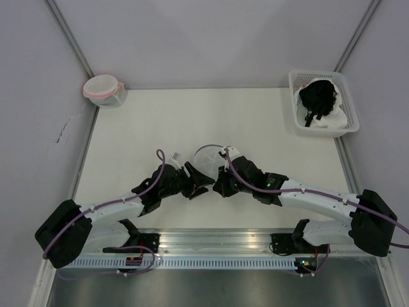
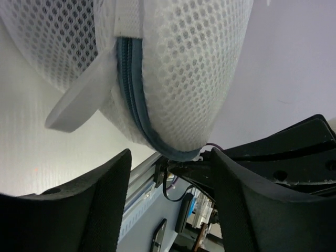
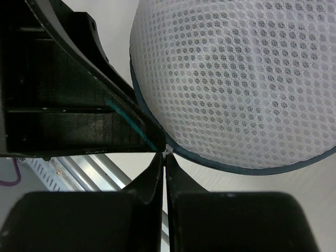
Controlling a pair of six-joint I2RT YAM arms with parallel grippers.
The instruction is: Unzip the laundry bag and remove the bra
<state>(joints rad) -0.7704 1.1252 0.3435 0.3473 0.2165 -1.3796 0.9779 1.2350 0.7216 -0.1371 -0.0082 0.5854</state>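
From above, the bag (image 1: 206, 157) is mid-table, at 12 o'clock of the left gripper (image 1: 199, 187) and right gripper (image 1: 219, 184). Black and white cloth sits in the basket (image 1: 327, 133) at 2 o'clock. The left wrist view shows its jaws spread apart below the bag's zip (image 2: 128, 79) and tag (image 2: 79, 105). The right wrist view shows its jaws pinched together on the rim (image 3: 236, 165) at 6 o'clock.
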